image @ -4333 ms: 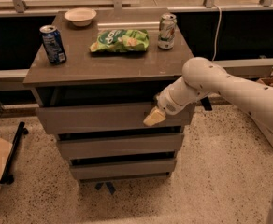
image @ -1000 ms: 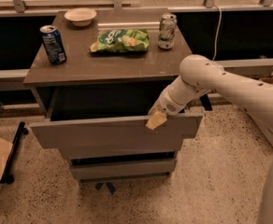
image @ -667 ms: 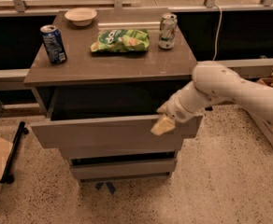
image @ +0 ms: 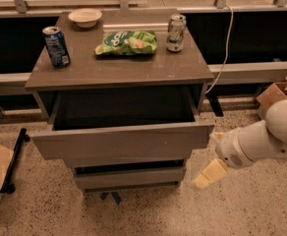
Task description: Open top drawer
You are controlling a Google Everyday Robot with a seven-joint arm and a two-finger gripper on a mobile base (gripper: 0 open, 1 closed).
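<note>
The top drawer point(image: 119, 141) stands well out of the cabinet, its dark box open to view under the surface point(image: 119, 70). Its front panel runs side to side across the view, long axis level, and juts forward of the lower drawer point(image: 129, 177) beneath it.

The pincer point(image: 208, 174) hangs off the drawer's right end in the view, near the panel's right corner but lower than it, above the floor. No contact shows between them. So the drawer lies to the left of the pincer and slightly up, and the arm comes in from the right of the view. Whether the pincer is spread or pressed together I cannot tell; it seems to carry nothing.

Judging by how much of the box shows, the task looks done or nearly so. Any further pull would run along the drawer's travel, toward the camera and at right angles to the panel's long axis. For that the pincer would first need to rise and shift left to the panel's edge.

The blue can point(image: 56, 45), bowl point(image: 85, 17), chip bag point(image: 127, 42) and silver can point(image: 176, 32) sit on the surface, well apart from the pincer.
</note>
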